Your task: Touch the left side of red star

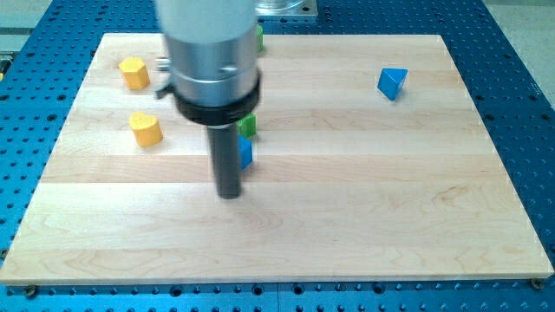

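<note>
No red star shows in the camera view; it may be hidden behind the arm. My tip (229,194) rests on the wooden board (347,208), left of centre. A blue block (246,153) sits just to the upper right of the tip, partly hidden by the rod. A green block (249,126) peeks out above it, also partly hidden. Another green block (258,38) shows at the arm's right edge near the view's top.
A yellow block (133,73) lies at the upper left and a yellow heart-like block (146,128) below it. A blue triangular block (392,83) lies at the upper right. The board sits on a blue perforated table (520,52).
</note>
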Controlling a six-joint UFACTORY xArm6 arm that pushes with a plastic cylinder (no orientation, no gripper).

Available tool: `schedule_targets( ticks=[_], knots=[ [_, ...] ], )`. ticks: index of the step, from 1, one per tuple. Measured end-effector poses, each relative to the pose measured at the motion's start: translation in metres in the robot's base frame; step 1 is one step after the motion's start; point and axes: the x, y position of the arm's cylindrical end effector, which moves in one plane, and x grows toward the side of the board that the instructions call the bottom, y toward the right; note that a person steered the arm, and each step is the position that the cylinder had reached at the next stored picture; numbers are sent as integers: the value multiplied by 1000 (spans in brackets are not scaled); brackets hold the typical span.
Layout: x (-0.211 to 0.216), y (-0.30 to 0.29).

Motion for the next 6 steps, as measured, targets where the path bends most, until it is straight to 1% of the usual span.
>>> schedule_targets(
  ticks=[1,2,3,4,5,6],
  knots=[
    [-6,-38],
    [-14,-120],
    [-41,-175],
    [-88,-178],
    [-121,-162],
    [-138,-129]
  ],
)
